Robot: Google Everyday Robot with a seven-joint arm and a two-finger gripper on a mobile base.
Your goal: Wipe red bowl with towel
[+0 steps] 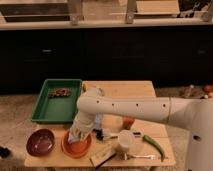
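- My arm [130,107] reaches across the wooden table [117,90].
- The red bowl [76,145], shallow and orange-red, sits just right of the dark maroon bowl [40,141].
- My gripper [78,135] is over the red bowl, holding a pale towel [80,131] there.

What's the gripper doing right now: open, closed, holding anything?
Gripper: down over the red bowl, with the towel at it; open or closed cannot be told.
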